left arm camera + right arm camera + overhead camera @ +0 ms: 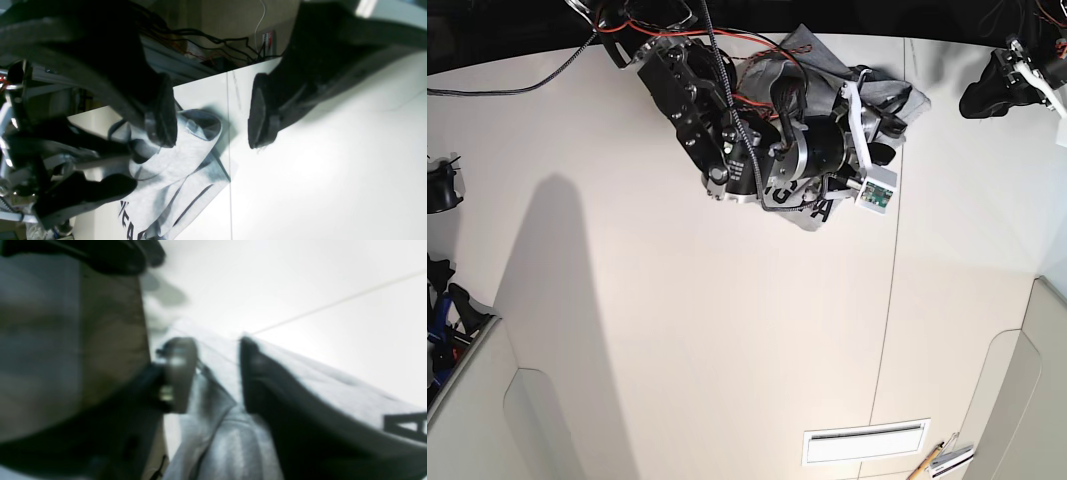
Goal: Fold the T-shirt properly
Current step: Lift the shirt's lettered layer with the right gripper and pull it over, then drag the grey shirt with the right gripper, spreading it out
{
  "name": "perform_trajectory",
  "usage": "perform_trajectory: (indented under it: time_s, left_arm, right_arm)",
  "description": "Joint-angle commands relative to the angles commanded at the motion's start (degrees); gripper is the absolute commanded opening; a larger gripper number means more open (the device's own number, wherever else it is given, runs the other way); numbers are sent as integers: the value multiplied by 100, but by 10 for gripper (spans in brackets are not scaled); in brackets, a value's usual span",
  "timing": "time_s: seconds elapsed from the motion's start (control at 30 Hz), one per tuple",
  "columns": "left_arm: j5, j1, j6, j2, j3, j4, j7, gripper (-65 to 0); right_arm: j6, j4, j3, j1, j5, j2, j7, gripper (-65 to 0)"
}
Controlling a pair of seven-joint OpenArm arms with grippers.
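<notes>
The light grey T-shirt (905, 98) lies bunched near the table's far edge, with black lettering showing (133, 230). My right gripper (218, 373) reaches into the heap. Its jaws stand apart over the grey cloth (230, 440) with nothing pinched between them, and the view is blurred. The right arm (757, 140) covers much of the shirt in the base view. My left gripper (213, 113) is wide open and empty. It hovers over bare table just right of the shirt (186, 156), and sits at the far right in the base view (989, 97).
A seam (229, 166) runs across the white table (677, 330) beside the shirt. Black cables (213, 40) hang behind the far edge. A white slotted plate (864, 441) and pencils (937, 460) lie near the front. Dark gear (439, 190) stands at the left edge.
</notes>
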State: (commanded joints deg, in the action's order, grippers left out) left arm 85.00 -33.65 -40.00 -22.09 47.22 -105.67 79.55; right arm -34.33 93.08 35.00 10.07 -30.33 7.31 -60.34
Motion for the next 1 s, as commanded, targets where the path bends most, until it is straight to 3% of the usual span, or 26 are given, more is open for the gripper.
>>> perform_trajectory:
  time_s: [0.07, 0.2, 0.33, 0.47, 0.57, 0.67, 0.77, 0.87, 1.0]
  left_arm:
    - [0, 0, 0, -2, 0, 0, 0, -277]
    - [0, 0, 0, -2, 0, 0, 2, -277]
    - [0, -2, 0, 0, 0, -2, 45, -277]
    - [0, 17, 0, 0, -55, -2, 45, -277]
    - [0, 151, 0, 2, -483, -2, -201, -277]
    - [-178, 450, 0, 4, -1268, -2, -461, -277]
    - [-1172, 772, 0, 0, -1856, 2, -1045, -277]
    - [-1745, 826, 0, 0, -2168, 83, -1379, -277]
    - [-2042, 938, 0, 0, -2457, 570, -1475, -277]
  right_arm:
    - [-22, 81, 0, 2, -413, -7, -267, -315]
    - [13, 645, -59, -11, -533, -267, -448, -316]
    - [44, 1497, -291, -186, -992, -907, -890, -316]
    - [42, 1611, -601, -710, -1508, -1707, -817, -317]
    - [-50, 1609, -643, -920, -1482, -1996, -535, -317]
    - [-48, 1589, -636, -964, -1095, -1971, -153, -317]
    - [-48, 1351, -592, -962, -671, -1875, 179, -317]
    - [-46, 798, -306, -962, -557, -1740, 214, -317]
    - [-42, 72, 321, -964, -396, -1633, 267, -317]
